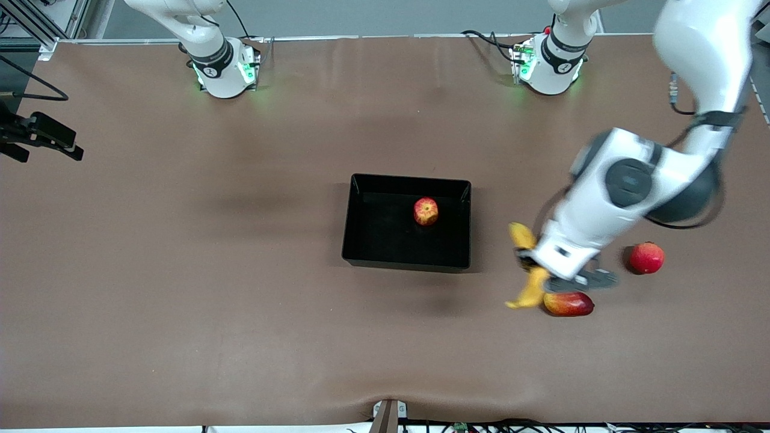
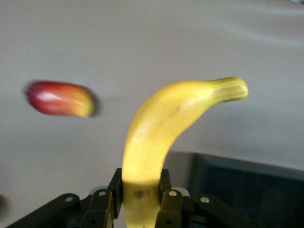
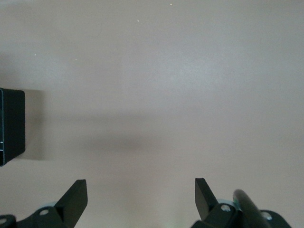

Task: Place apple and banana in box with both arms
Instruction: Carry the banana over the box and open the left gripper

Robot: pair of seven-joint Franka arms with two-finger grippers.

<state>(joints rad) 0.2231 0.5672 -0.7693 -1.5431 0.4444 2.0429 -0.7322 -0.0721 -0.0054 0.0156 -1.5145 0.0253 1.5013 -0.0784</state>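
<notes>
The apple (image 1: 426, 211) lies in the black box (image 1: 385, 240) at the middle of the table. My left gripper (image 1: 529, 263) is shut on the yellow banana (image 1: 530, 290) and holds it over the table beside the box, toward the left arm's end. In the left wrist view the banana (image 2: 161, 123) stands between the fingers of the gripper (image 2: 140, 184), with a corner of the box (image 2: 247, 190) below. My right gripper (image 3: 140, 185) is open and empty over bare table, with a box corner (image 3: 12, 123) at the edge of its view. It is at the left edge of the front view.
An elongated red-yellow fruit (image 1: 568, 304) lies on the table just under the left hand and also shows in the left wrist view (image 2: 59, 99). A round red fruit (image 1: 646, 257) lies farther toward the left arm's end. My right gripper (image 1: 42, 135) sticks in at the right arm's end.
</notes>
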